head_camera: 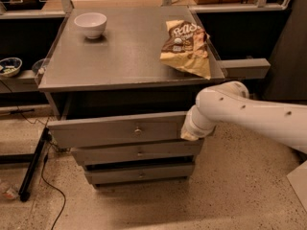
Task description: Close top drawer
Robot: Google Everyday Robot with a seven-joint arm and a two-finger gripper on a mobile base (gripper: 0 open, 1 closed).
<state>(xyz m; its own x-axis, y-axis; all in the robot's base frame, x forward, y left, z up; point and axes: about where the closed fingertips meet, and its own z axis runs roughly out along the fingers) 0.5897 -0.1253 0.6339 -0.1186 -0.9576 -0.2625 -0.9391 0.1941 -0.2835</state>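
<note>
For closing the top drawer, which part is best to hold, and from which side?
Probably the round knob at the centre of the top drawer front, approached straight from the front: the drawer stands pulled out and its panel is otherwise flat. The claw is at the panel's right end as seen, away from the knob.

Grey top drawer [115,129] pulled out, pincer [190,134] at its right end

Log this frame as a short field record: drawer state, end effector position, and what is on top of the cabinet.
top drawer: pulled out, not yet closed
end effector: at the right end of the top drawer's front panel
knob: centre of the panel, untouched
cabinet top: white bowl back left; chip bag at the right edge
lower drawers: two, set further in
</note>
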